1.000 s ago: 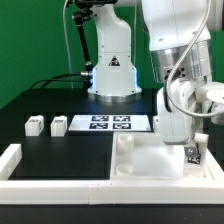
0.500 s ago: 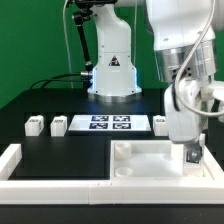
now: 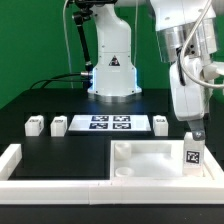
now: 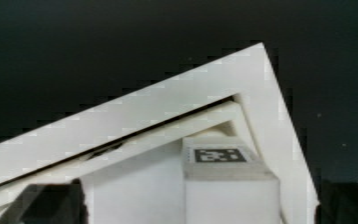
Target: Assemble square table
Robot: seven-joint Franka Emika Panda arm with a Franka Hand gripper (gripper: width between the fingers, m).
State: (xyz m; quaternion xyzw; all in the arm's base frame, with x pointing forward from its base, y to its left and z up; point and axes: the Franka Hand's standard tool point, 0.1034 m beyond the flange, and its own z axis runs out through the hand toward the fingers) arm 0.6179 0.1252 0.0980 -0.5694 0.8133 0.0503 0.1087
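Note:
The white square tabletop (image 3: pixel 150 165) lies flat at the exterior view's front right. One white tagged leg (image 3: pixel 193 155) stands upright in its right corner. My gripper (image 3: pixel 197 136) hangs just above that leg, jaws open and straddling its upper end. In the wrist view the leg (image 4: pixel 220 170) stands between my dark fingers (image 4: pixel 43 205) without a clear grip, and the tabletop's rim (image 4: pixel 158 110) lies behind it. Three more legs lie loose on the black table: two at the left (image 3: pixel 34 125) (image 3: pixel 59 125) and one at the right (image 3: pixel 161 123).
The marker board (image 3: pixel 105 123) lies at mid-table between the loose legs. A long white border rail (image 3: pixel 60 185) runs along the front and up the left side. The robot's base (image 3: pixel 112 70) stands at the back.
My gripper has risen and its jaws have opened. The leg has stayed upright in the tabletop's corner, and its tag now shows below the fingers.

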